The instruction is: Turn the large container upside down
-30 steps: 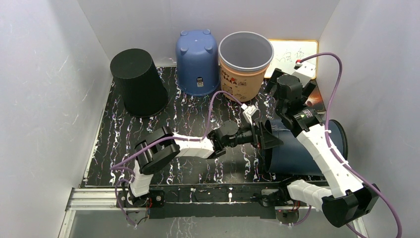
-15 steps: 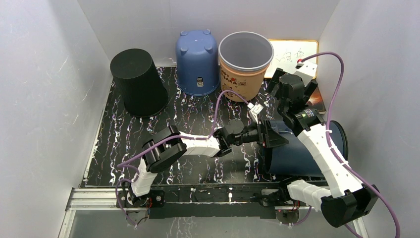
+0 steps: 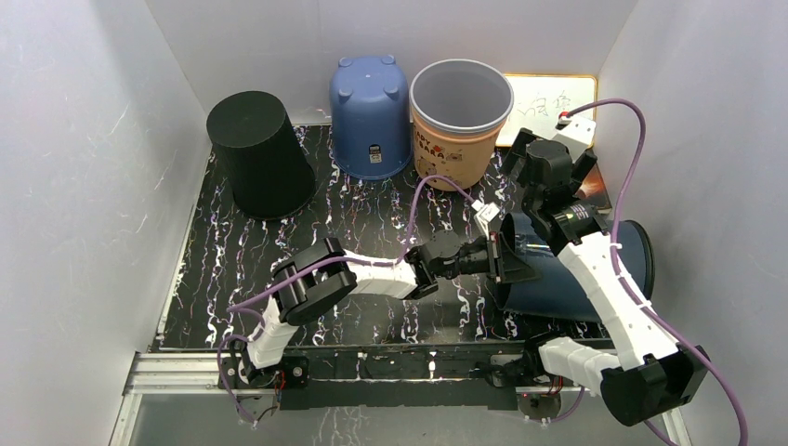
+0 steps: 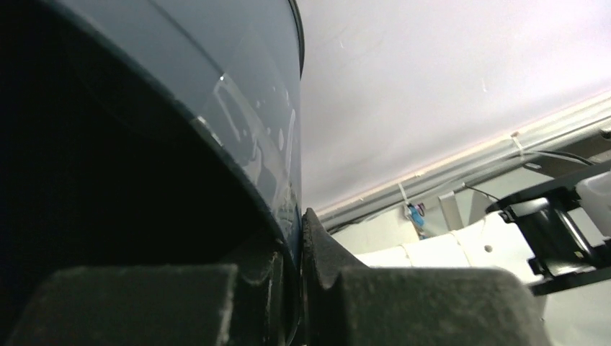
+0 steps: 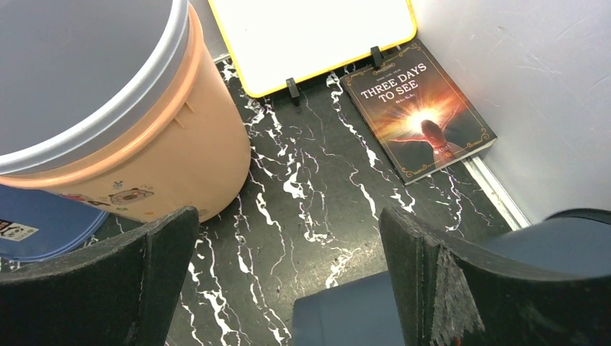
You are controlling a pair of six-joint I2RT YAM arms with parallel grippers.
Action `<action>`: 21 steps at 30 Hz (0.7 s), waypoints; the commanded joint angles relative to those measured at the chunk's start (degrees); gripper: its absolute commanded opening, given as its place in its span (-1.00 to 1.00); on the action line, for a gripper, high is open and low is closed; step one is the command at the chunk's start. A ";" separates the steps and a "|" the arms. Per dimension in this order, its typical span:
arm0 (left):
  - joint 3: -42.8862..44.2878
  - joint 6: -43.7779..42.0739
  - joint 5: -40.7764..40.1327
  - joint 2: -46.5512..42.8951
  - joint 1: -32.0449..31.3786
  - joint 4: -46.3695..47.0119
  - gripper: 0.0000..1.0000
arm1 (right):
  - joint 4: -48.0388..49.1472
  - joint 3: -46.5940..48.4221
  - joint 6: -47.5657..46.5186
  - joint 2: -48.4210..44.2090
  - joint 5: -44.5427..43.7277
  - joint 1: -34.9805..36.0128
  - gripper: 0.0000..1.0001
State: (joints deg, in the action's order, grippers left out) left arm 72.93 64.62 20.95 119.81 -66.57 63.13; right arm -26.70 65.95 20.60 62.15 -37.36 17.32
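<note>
The dark blue container [image 3: 539, 295] is judged half turned, lying sideways; its rim is pinched between the left jaws; the right jaws are spread above it.

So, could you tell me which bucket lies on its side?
The dark navy bucket at right, rim pinched by the left gripper. The black bucket and blue bucket are upside down; the orange bucket is upright.
</note>
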 commanded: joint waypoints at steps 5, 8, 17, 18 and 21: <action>-9.91 -4.36 -3.80 -4.99 0.83 4.99 -1.00 | 3.32 -0.55 -0.82 -1.33 0.36 -1.15 0.96; -17.18 -4.85 -4.88 -8.34 1.53 8.79 -1.00 | 3.61 -0.94 -0.82 -1.54 0.58 -1.34 0.96; -35.23 -12.59 -9.05 -27.38 2.50 2.20 -1.00 | 4.73 -1.42 -0.81 -1.17 1.02 -1.77 0.96; -35.61 -13.78 -9.43 -30.19 2.50 -0.47 -1.00 | 4.85 -1.24 -0.82 -1.09 0.98 -1.83 0.96; -35.15 -15.66 -10.52 -36.46 2.45 -6.65 -1.00 | 5.39 -0.49 -0.93 -0.68 0.28 -2.20 0.96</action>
State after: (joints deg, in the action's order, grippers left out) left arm 37.60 55.99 13.93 91.31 -64.49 67.05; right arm -25.21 63.94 20.01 62.06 -36.21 15.88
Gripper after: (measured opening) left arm 0.044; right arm 0.980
